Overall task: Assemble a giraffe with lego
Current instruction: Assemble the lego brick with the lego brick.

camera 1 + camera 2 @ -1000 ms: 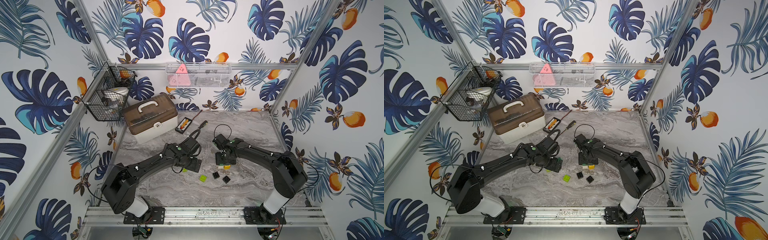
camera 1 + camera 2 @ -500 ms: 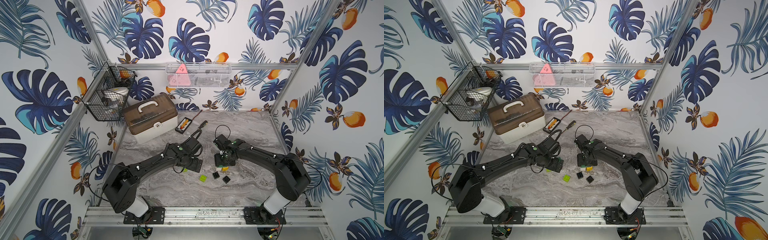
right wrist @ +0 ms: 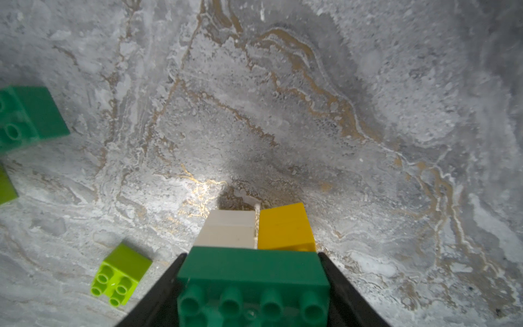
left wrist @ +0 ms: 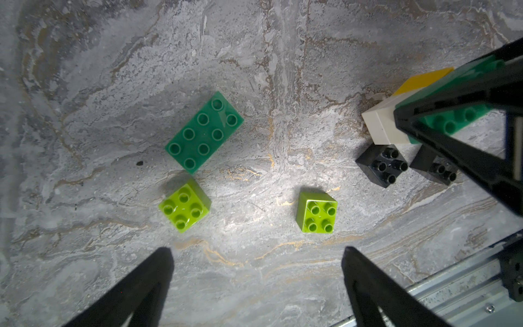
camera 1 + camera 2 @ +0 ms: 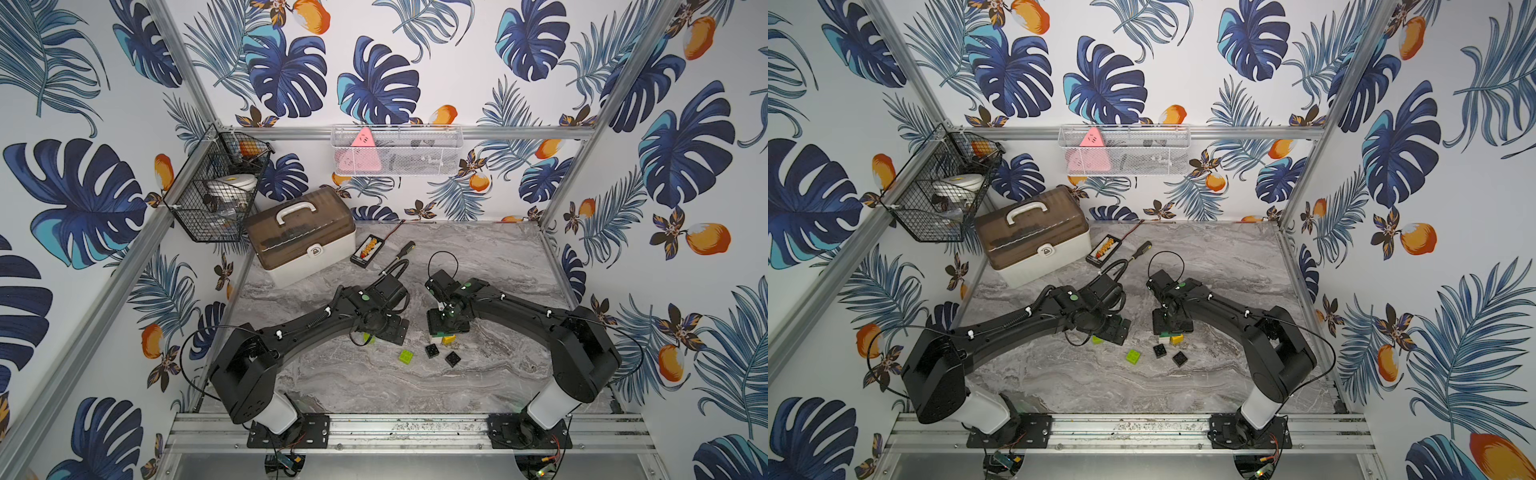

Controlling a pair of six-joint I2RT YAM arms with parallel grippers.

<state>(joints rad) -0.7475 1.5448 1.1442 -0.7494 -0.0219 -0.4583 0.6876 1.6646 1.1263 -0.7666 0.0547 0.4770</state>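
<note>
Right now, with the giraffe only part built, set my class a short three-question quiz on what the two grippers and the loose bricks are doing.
1. True or false: the left gripper stands open over the table and holds nothing.
2. What colour is the long brick that the right gripper grips? A black; B dark green; C white.
3. How many lime bricks lie loose on the table?
Key: 1 true; 2 B; 3 two.
</note>
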